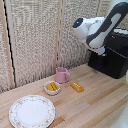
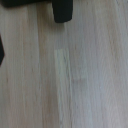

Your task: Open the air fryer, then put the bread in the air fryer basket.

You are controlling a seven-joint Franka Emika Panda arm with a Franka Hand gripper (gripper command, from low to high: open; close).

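Note:
The air fryer (image 1: 114, 57) is a large glossy black box at the exterior view's right, on the wooden table. The white arm reaches down in front of it. Its pale end piece, the gripper (image 1: 101, 50), is close against the fryer's front, and the fingers are too small to make out. The arm hides the handle in the exterior view. In the wrist view a short black bar (image 2: 63, 11), likely the air fryer handle, juts over bare wood. The bread (image 1: 77, 87), a small golden-brown stick, lies on the table between the mug and the fryer, apart from the gripper.
A pink mug (image 1: 62, 75) stands behind a small white bowl (image 1: 52, 88) of yellow chunks. A patterned plate (image 1: 32, 111) lies at the exterior view's front left. A woven screen (image 1: 35, 35) backs the wooden table (image 1: 95, 105).

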